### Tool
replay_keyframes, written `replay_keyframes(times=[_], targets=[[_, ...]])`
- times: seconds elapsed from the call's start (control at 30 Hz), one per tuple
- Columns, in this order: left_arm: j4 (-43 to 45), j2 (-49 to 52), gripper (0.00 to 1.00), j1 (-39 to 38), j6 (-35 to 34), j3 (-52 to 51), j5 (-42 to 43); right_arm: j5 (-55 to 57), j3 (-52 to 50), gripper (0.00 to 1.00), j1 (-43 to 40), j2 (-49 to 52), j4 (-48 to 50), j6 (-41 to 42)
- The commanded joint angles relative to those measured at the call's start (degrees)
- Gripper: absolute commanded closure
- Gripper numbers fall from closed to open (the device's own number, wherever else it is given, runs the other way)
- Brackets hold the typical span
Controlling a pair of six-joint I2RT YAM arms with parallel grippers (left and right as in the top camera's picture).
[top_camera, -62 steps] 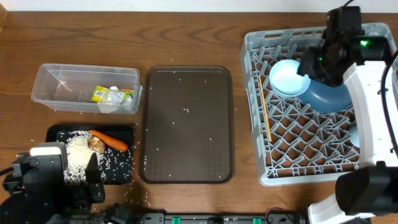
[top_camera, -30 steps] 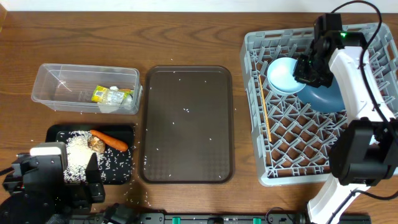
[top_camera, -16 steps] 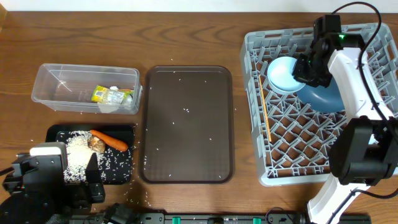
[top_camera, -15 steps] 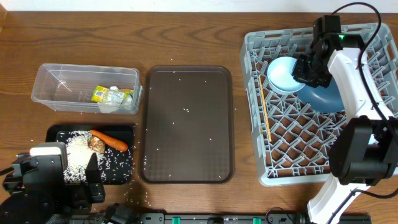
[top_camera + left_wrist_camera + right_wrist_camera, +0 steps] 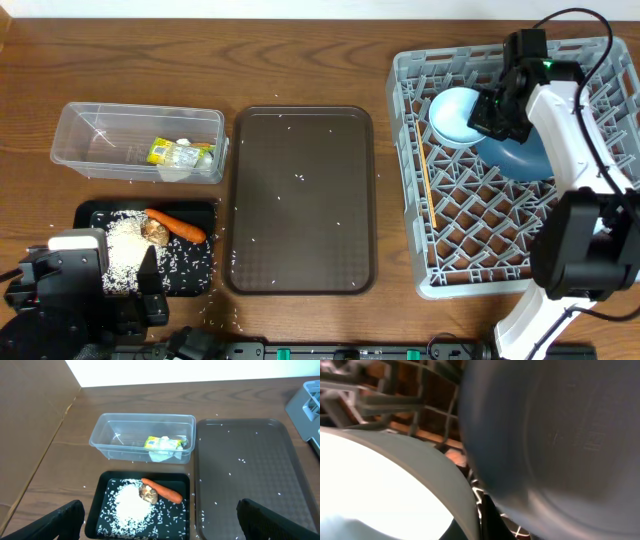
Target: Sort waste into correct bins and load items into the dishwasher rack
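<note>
Over at the far corner of the rack [image 5: 440, 270], the right gripper [image 5: 497, 108] sits low with its jaws pressed together, wedged where the white bowl [image 5: 452, 122] leans against the blue plate [image 5: 528, 158]. Its wrist camera is filled by the bowl's rim and the plate's underside (too close to tell whether anything is pinched). Both dishes stand tilted near the rack's back edge, touching each other. The near half of the rack shows open lattice, and a thin wooden stick [image 5: 427, 190] runs along its left wall.

The left gripper [image 5: 160, 510] hangs spread wide at the near-left edge of the surface [image 5: 300, 60], above the black tray [image 5: 95, 212] and apart from it. That tray holds the rice [image 5: 125, 255], the carrot [image 5: 178, 225] and the brown lump [image 5: 154, 231], with the lump touching the carrot. The clear box [image 5: 80, 150] behind it holds the wrapper [image 5: 162, 151] and the crumpled paper [image 5: 183, 158] at its right end.

Between bins and rack lies the brown serving tray [image 5: 300, 230], dotted with stray grains. Its left edge is just beside both bins; a strip of bare wood separates it from the rack.
</note>
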Motion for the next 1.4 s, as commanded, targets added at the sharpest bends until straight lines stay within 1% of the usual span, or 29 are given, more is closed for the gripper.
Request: replay_keyframes(times=[0.0,0.17,0.27,0.33,0.37,0.43,0.53,0.6,0.67,0.73,0.77,0.83,1.03,1.13,1.37], targets=[[-0.1,0.1,0.02,0.3,-0.5,0.5,-0.5,2.1,0.6,0.99,0.5,-7.0,0.3,-1.5],[-0.1,0.1,0.02,0.3,-0.5,0.5,-0.5,17.6,0.6,0.99,4.5,-15.9,-0.6,-1.9],[-0.1,0.1,0.02,0.3,-0.5,0.5,-0.5,34.4,0.6,0.99,9.9,-20.0,-3.7,-0.3],[-0.1,0.1,0.02,0.3,-0.5,0.5,-0.5,45.1,0.6,0.99,14.5,-20.7,-5.7,0.5],[-0.1,0.1,0.02,0.3,-0.5,0.5,-0.5,50.0,0.6,0.99,17.4,-20.7,-6.5,0.5],[-0.1,0.1,0.02,0.3,-0.5,0.5,-0.5,56.0,0.5,0.99,21.3,-19.8,-7.2,0.5],[-0.1,0.1,0.02,0.3,-0.5,0.5,-0.5,68.3,0.5,0.99,27.6,-16.5,-7.8,0.5],[-0.1,0.1,0.02,0.3,-0.5,0.5,-0.5,77.5,0.4,0.99,30.6,-13.2,-7.8,0.2],[-0.1,0.1,0.02,0.3,-0.5,0.5,-0.5,84.2,0.4,0.99,32.2,-9.5,-7.5,-1.4],[-0.1,0.1,0.03,0.3,-0.5,0.5,-0.5,87.2,0.4,0.99,33.1,-5.8,-6.3,-3.8],[-0.1,0.1,0.02,0.3,-0.5,0.5,-0.5,88.1,0.5,0.99,33.2,-4.0,-6.0,-4.7],[-0.1,0.1,0.02,0.3,-0.5,0.5,-0.5,91.0,0.4,0.99,33.1,-0.5,-5.9,-4.9],[-0.1,0.1,0.02,0.3,-0.5,0.5,-0.5,91.3,0.5,0.99,31.3,6.9,-2.2,-9.7],[-0.1,0.1,0.02,0.3,-0.5,0.5,-0.5,91.3,0.5,0.99,30.5,9.0,-1.0,-11.6],[-0.1,0.1,0.02,0.3,-0.5,0.5,-0.5,91.3,0.4,0.99,29.1,11.1,-0.5,-12.6]])
